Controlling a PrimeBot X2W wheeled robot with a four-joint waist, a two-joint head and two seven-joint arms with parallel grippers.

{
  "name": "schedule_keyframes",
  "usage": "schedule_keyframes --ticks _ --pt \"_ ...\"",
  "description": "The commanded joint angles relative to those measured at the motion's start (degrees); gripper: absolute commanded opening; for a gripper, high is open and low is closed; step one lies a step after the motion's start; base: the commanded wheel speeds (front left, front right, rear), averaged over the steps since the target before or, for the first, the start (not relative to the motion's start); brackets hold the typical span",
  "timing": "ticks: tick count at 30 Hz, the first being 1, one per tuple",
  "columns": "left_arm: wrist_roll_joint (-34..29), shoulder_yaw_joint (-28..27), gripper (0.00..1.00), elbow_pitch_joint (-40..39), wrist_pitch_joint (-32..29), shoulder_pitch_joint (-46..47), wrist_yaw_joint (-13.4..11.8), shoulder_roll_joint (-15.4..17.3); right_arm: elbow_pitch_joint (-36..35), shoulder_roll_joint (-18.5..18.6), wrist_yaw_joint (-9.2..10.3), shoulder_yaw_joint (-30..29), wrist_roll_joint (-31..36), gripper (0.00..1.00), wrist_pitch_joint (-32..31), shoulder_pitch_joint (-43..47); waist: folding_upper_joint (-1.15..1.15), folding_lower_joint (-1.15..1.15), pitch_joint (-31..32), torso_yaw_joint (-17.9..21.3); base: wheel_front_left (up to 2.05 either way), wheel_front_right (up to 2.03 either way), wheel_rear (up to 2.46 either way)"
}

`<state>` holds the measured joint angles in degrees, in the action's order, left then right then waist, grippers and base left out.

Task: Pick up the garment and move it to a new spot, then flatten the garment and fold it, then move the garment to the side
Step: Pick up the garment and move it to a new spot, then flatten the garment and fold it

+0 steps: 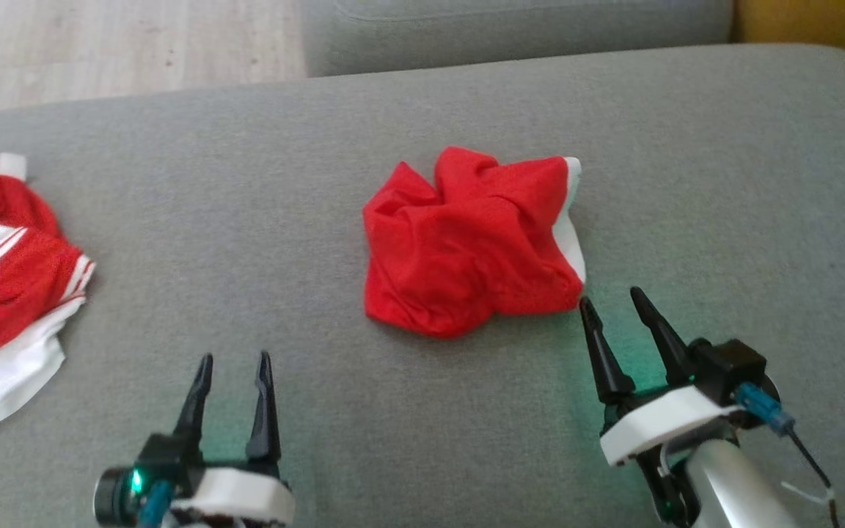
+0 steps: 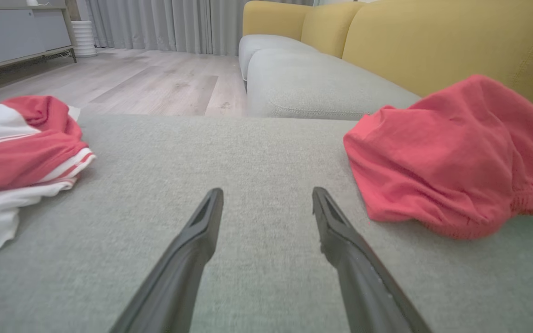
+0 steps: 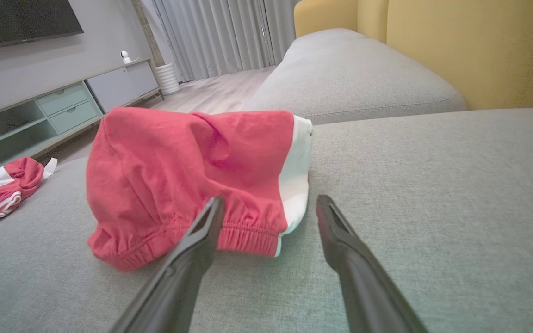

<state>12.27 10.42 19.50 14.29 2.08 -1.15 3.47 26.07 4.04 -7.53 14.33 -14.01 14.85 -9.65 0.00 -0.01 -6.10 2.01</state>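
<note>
no mix-up looms: left hand (image 1: pixel 235 359) and right hand (image 1: pixel 610 297) hold fingers apart, empty, the striped garment (image 1: pixel 12 279) lies at the left on the sofa (image 1: pixel 246 183), and the right hand sits just beside a plainer red heap (image 1: pixel 459 242) and could grab that.

sofa seat (image 1: pixel 422 440): carries both garments | garment (image 1: pixel 466 242): mid-seat | other garment (image 1: pixel 4 279): at left edge, well apart | right pincer (image 1: pixel 610 296): just before garment's right corner | left pincer (image 1: pixel 235 356): over seat, before and between the garments | floor (image 1: pixel 100 44): behind seat, left
</note>
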Motion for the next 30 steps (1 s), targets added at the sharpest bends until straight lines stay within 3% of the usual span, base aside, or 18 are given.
schedule_keyframes --ticks 1,14,28,29,30 --pt "-0.7 -2.3 1.00 -2.0 0.7 0.5 0.4 0.0 -1.8 -0.6 0.04 0.9 0.3 1.00 0.2 -0.3 0.00 0.01 0.4 -0.8 0.00 0.00 0.00" --pt "-1.5 -1.1 1.00 -2.2 0.7 -0.1 1.9 -0.6 1.4 -0.8 0.04 -3.0 -2.0 1.00 0.2 -2.6 0.00 0.01 -1.1 -2.9 0.00 0.00 0.00" --pt "-0.7 3.3 1.00 -1.4 0.7 3.1 1.3 -0.6 16.8 -1.1 0.04 -3.3 -2.5 1.00 0.2 -10.3 0.00 0.01 -5.5 -7.8 0.00 0.00 0.00" --pt "-0.7 3.4 1.00 -1.3 0.7 3.1 1.3 -0.6 18.1 -1.1 0.04 -3.6 -2.2 0.96 0.2 -10.5 0.00 0.01 -5.6 -8.0 0.00 0.00 0.00" --pt "-0.7 3.4 1.00 -1.3 0.7 3.1 1.2 -0.6 19.2 -1.1 0.04 -3.9 -1.9 0.25 0.2 -10.7 0.00 0.01 -5.6 -8.2 0.00 0.00 0.00"
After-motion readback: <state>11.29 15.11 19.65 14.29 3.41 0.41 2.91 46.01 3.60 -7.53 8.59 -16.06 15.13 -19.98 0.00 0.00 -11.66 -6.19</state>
